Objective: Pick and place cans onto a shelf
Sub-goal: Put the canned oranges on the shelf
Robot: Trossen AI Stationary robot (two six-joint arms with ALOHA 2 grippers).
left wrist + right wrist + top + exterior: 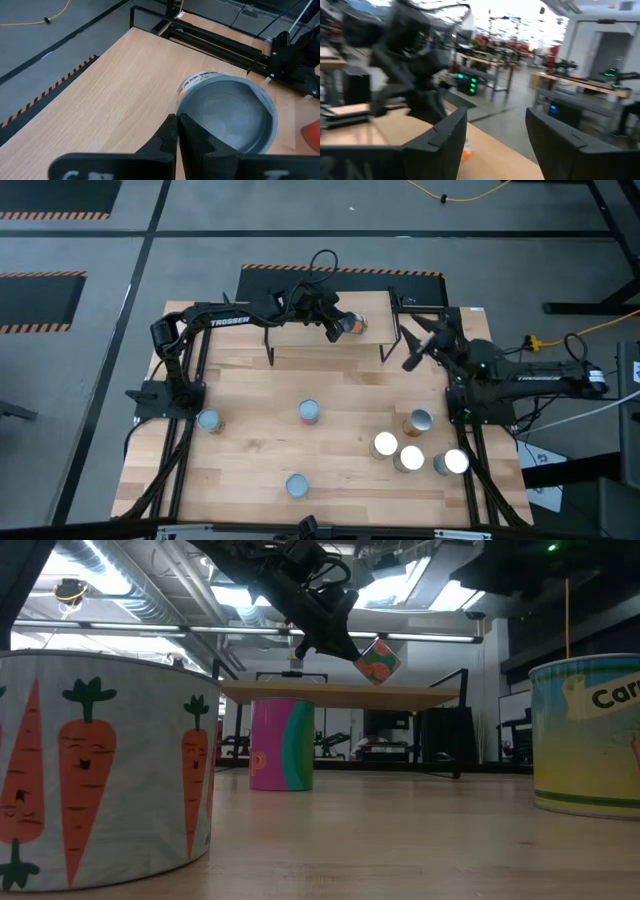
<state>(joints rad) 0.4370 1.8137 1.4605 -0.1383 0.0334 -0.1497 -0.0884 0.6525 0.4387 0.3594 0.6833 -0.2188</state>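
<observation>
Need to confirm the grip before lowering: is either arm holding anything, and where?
The left gripper holds a can by its rim, tilted above the shelf. The right gripper is open, empty.

The left arm (pixel 235 320) carries white "TROSSEN" lettering on its link. The right arm (pixel 545 377) bears similar white lettering, probably the same brand. A near-right can (pixel 587 735) shows partial text "Car".

The wooden table (pixel 250 400) carries the shelf (pixel 300 337) and seven cans (pixel 309 412).
</observation>
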